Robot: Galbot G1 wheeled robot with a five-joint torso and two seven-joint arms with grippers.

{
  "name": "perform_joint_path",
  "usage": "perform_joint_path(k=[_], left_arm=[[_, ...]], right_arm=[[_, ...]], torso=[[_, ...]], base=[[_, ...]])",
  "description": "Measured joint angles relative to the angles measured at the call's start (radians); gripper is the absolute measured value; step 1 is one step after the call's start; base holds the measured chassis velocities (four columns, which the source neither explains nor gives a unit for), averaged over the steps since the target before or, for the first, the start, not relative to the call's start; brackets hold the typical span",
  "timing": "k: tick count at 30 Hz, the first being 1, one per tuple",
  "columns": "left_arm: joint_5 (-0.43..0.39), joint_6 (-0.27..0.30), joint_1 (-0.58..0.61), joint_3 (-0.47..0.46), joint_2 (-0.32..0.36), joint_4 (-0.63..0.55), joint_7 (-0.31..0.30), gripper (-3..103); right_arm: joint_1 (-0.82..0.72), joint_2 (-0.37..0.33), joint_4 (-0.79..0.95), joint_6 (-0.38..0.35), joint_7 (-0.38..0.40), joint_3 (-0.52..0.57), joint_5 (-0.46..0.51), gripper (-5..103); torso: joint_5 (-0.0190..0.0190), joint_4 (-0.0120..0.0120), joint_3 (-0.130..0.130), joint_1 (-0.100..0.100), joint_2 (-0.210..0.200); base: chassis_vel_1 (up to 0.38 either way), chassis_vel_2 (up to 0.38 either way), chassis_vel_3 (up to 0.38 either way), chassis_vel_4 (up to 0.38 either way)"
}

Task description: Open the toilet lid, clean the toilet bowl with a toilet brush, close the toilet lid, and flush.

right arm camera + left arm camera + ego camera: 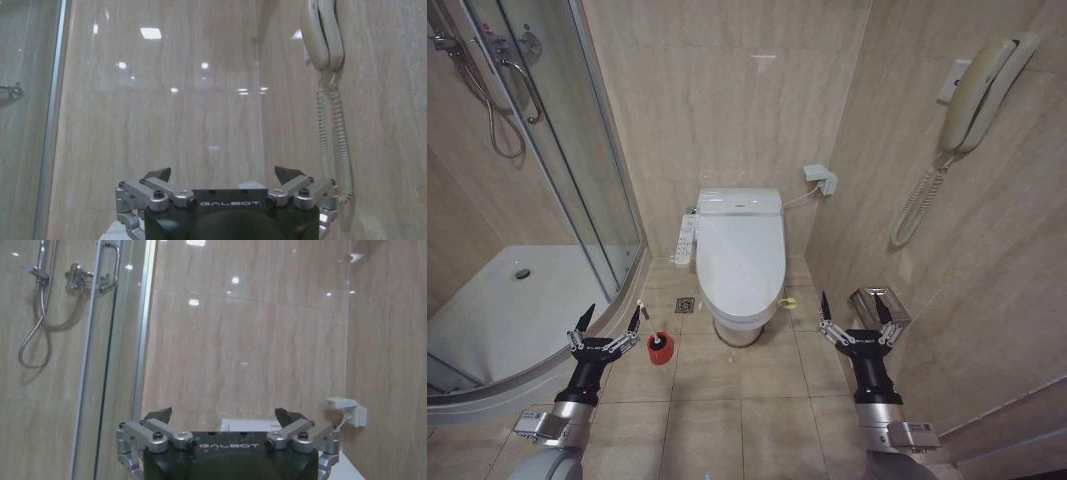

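1. While both arms hang low over the beige tiled floor [727, 410], the left gripper [608, 322] has its fingers spread wide, gripping nothing.
2. Just beside it stands the small red round holder cup [659, 348], with the thin pale stick handle of the toilet brush [642, 315] rising from it.
3. Its fingers spread too, the right gripper [855, 309] is empty, near a shiny metal box [879, 303] by the wall.
4. Between the arms and farther off, the glossy white oval toilet lid [740, 255] lies shut on the white ceramic toilet bowl [739, 328].
5. Beside the toilet stands a glass shower enclosure [577, 150].
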Motion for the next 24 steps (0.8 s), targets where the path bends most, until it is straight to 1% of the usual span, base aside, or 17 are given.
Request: perform_joint_path(k=[24], left_arm=[[0.000, 0.000, 0.000, 0.000, 0.000, 0.000, 0.000, 100]], right_arm=[[0.000, 0.000, 0.000, 0.000, 0.000, 0.000, 0.000, 100]], torso=[[0.0000, 0.0000, 0.000, 0.000, 0.000]], base=[[0.000, 0.000, 0.000, 0.000]])
